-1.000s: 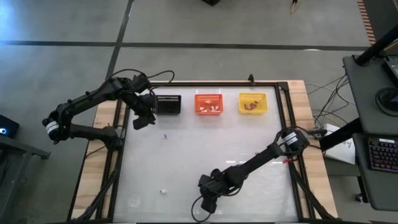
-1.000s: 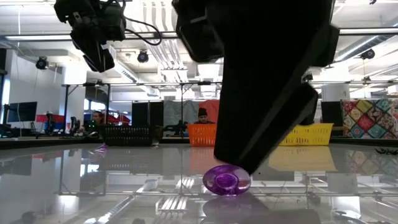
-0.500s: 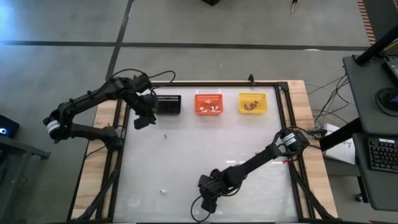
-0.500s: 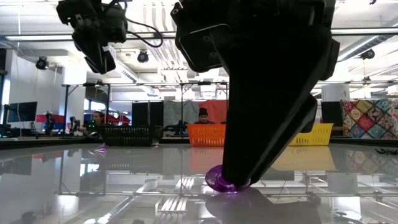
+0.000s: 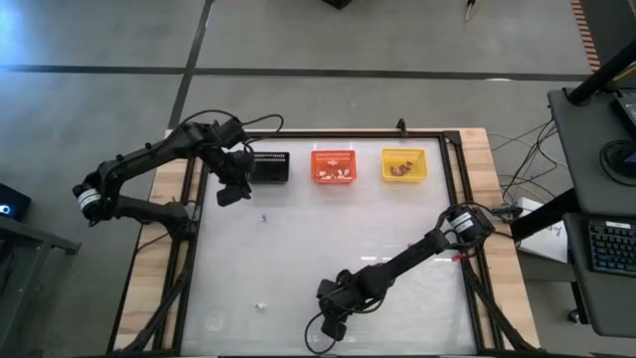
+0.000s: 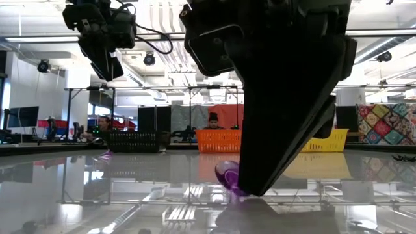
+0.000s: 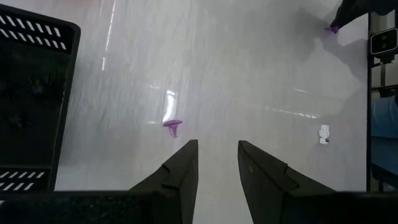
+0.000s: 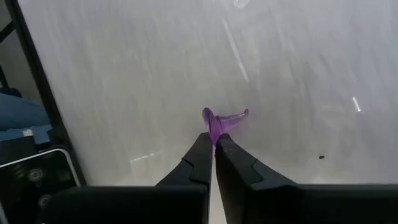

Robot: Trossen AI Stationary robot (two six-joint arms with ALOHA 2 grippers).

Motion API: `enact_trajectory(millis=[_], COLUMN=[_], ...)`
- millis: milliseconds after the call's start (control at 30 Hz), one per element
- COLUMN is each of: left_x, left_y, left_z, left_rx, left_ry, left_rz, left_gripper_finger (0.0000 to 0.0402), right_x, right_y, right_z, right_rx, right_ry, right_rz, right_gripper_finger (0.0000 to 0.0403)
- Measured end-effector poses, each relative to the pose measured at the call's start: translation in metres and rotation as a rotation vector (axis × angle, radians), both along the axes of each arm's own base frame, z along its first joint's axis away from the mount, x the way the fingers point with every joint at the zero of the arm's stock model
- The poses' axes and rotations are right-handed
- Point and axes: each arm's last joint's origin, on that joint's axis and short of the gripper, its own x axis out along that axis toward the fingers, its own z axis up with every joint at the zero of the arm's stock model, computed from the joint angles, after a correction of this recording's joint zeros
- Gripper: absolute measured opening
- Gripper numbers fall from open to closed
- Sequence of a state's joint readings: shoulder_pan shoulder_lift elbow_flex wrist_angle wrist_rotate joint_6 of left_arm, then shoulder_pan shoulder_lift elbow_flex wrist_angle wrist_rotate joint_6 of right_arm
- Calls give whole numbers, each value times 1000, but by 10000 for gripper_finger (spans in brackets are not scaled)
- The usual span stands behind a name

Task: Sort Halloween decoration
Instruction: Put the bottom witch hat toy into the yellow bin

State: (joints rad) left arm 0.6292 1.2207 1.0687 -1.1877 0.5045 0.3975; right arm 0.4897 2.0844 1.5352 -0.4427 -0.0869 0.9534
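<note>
While the right gripper (image 8: 213, 138) sits low at the near edge of the table (image 5: 397, 229), its jaws are pressed together on a purple trinket (image 8: 219, 122), which is pinched at the fingertips and tilted just off the glass in the low view. At the far left of the table, the left gripper (image 7: 215, 155) hangs above the surface beside the black basket (image 5: 268, 166), jaws partly apart and holding nothing. A second purple trinket (image 7: 172, 125) lies on the table just beyond its fingers, and a small white piece (image 7: 323, 133) lies well apart from it. An orange basket (image 5: 334, 165) and a yellow basket (image 5: 403, 164) stand in line along the far edge.
</note>
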Motion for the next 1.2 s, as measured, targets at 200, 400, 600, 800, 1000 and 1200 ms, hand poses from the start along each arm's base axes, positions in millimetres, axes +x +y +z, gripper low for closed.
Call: enact_trajectory(millis=[200, 400, 600, 800, 1000, 1200], left_x=[0, 0, 0, 0, 0, -1], left_y=[0, 0, 0, 0, 0, 1], left_z=[0, 0, 0, 0, 0, -1], left_rx=[1, 2, 2, 2, 2, 47], left_ry=[0, 0, 0, 0, 0, 33], left_rz=[-3, -4, -4, -4, -4, 9], left_gripper_finger=[95, 95, 95, 95, 95, 95], right_x=[-2, -10, -30, -52, -71, -86], right_y=[-3, -11, -37, -67, -101, -139], right_z=[15, 37, 67, 103, 128, 145], right_rx=[7, -71, -221, -332, -398, -455], right_ry=[-13, -1, 59, 88, 140, 193], right_rz=[-22, -67, -258, -381, -431, -448], right_gripper_finger=[9, 9, 9, 9, 9, 9])
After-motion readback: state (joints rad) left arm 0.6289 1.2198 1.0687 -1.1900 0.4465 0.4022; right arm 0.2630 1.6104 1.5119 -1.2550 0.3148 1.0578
